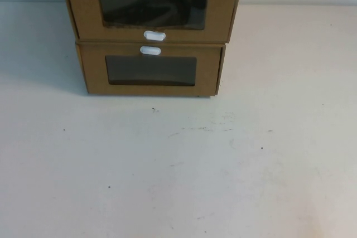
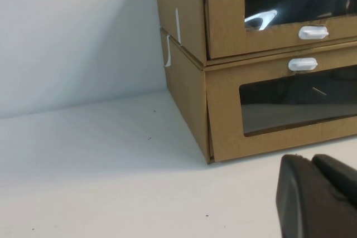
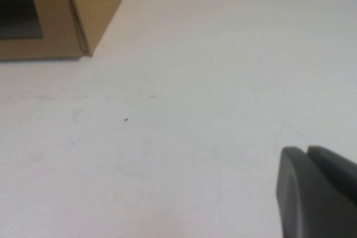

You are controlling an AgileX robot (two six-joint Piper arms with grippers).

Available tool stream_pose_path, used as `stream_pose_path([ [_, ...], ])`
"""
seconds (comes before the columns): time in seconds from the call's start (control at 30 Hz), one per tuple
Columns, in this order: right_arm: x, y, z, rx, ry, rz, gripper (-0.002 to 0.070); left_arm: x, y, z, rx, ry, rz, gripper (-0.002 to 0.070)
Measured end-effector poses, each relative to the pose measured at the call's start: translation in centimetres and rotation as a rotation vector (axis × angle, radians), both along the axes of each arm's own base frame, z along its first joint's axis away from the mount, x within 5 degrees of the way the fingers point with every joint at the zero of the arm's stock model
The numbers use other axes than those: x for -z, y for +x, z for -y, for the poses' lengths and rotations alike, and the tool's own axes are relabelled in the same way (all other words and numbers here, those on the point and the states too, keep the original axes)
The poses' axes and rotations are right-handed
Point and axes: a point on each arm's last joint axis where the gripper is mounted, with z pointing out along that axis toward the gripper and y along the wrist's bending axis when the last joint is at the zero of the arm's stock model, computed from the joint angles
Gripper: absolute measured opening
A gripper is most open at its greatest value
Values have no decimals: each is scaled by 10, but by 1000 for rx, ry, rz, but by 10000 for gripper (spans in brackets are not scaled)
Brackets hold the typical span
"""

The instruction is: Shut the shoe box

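Note:
The shoe box is the upper of two stacked brown cardboard drawer boxes at the back of the table, with its white pull tab below the clear window. It also shows in the left wrist view, where its drawer front stands about level with the shell's edge. My left gripper is shut and empty, low over the table in front of the stack's left corner. My right gripper is shut and empty, over bare table to the right of the stack. Neither gripper shows in the high view.
The lower cardboard box carries its white tab above its window and bears the shoe box. The white table stretches in front of the stack and to both sides. A pale wall stands behind.

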Motion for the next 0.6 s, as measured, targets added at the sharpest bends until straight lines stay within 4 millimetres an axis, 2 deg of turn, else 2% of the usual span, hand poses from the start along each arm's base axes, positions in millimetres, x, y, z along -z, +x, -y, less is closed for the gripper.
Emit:
stream_pose_path([
  [0.6, 3, -1, 0, -7, -19, -26, -11, 0, 0, 0, 1, -1, -2, -5],
])
